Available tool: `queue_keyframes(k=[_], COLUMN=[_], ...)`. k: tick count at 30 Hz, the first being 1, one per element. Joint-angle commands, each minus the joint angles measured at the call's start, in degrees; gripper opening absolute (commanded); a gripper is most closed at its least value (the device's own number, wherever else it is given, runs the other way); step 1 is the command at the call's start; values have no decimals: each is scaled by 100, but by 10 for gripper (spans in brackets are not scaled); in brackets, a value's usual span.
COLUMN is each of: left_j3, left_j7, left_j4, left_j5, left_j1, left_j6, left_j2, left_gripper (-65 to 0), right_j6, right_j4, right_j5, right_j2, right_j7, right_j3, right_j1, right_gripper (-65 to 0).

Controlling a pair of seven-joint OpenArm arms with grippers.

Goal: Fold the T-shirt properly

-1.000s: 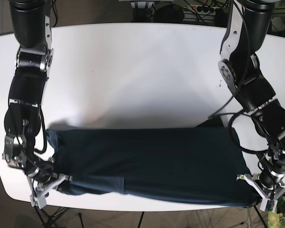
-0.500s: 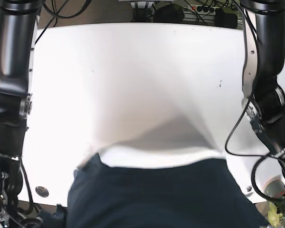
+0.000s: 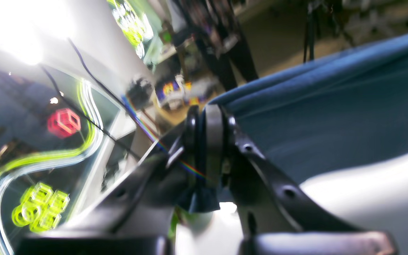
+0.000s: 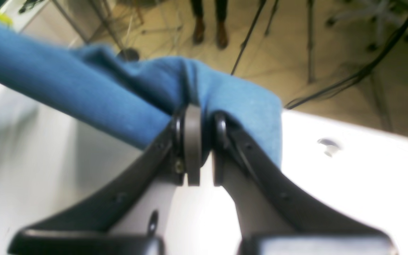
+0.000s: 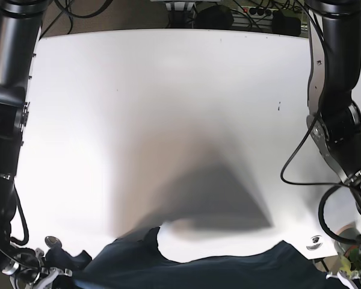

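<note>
The dark blue T-shirt (image 5: 216,271) hangs lifted above the table's front edge, stretched between both grippers at the bottom of the base view. My left gripper (image 3: 203,141) is shut on a corner of the T-shirt (image 3: 331,106), with cloth pinched between its pads. My right gripper (image 4: 205,141) is shut on a bunched edge of the T-shirt (image 4: 119,95), which drapes over its fingers. In the base view both grippers sit at the bottom corners and are mostly cut off by the frame's edge.
The white table (image 5: 168,108) carries a broad shadow (image 5: 216,192) under the lifted cloth. Small metal fittings (image 5: 314,241) (image 5: 51,242) sit near its front corners. Cables and gear (image 5: 228,12) lie behind the back edge. Tripod legs and floor (image 4: 296,42) show past the front edge.
A second ago the T-shirt was already held up between both grippers, only lower. Both grippers have lifted it up and toward the camera, so it now hangs higher above the table surface.
</note>
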Motion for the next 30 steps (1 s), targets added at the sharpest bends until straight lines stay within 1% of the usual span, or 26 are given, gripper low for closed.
queue_keyframes(k=[1, 3, 7, 9, 13, 16, 19, 23, 26, 30], left_j3=[-9, -27, -414, -475, -528, -651, -800, -959, -1143, -1416], left_j7=[-119, -119, -119, -128, -128, -136, -145, -145, -154, -154], left_j4=[390, 636, 1093, 1111, 1348, 1664, 1849, 1911, 1998, 2139], left_j5=[-6, -15, -6, -6, -6, -6, -6, -15, -15, -15], left_j1=[289, 737, 1669, 2012, 2777, 3506, 4042, 4579, 4939, 5414], left_j6=[82, 82, 82, 82, 82, 82, 82, 82, 82, 82], left_j2=[-59, -68, -68, -59, -59, -59, -59, -59, -42, -42], left_gripper=[-650, -650, -650, -650, -650, -650, -650, -650, -650, -650], right_j6=[-55, -55, -55, -55, -55, -55, -55, -55, -55, -55], right_j4=[166, 360, 755, 905, 1370, 1669, 1916, 2241, 2434, 2733], right_j5=[53, 150, 193, 202, 202, 202, 202, 202, 202, 211], right_j2=[109, 109, 118, 109, -154, -260, -506, -752, -875, -910], right_j7=[138, 138, 138, 138, 130, 130, 130, 130, 130, 130], right_j3=[479, 760, 1208, 1384, 1727, 2061, 2219, 2439, 2518, 2527], right_j1=[-254, -720, -1643, -2012, -2935, -3691, -4219, -4825, -5221, -5722], right_gripper=[-626, -626, -626, -626, -626, -626, -626, -626, -626, -626])
